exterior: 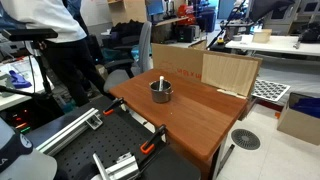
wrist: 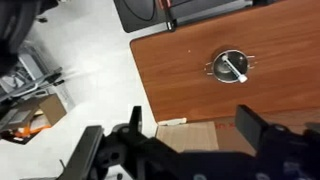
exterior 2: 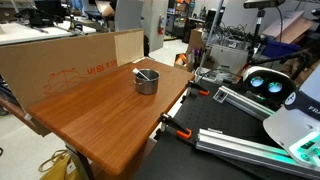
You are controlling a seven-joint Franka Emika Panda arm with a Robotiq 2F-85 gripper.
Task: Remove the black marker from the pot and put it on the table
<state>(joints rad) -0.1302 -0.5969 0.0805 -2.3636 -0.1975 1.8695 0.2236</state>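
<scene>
Our claw (wrist: pixel 193 120) hangs wide open, high above the surface (wrist: pixel 290 40) and well apart from the pot (wrist: pixel 231 67). The black marker (wrist: pixel 235 66) rests inside, 1 end up at the rim. Descending off-centre, we risk pinching that rim or shoving the pot — it looks light.

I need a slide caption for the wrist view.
Open claw above the table; the black marker lies in the pot.

Looked like a working robotics lab: crowded with white desks (exterior: pixel 280 45), a cardboard box (exterior: pixel 300 120) on the floor and clamped aluminium rails (exterior: pixel 65 130) beside the wooden surface (exterior 2: pixel 100 110); attended by one standing person (exterior: pixel 62 40).
</scene>
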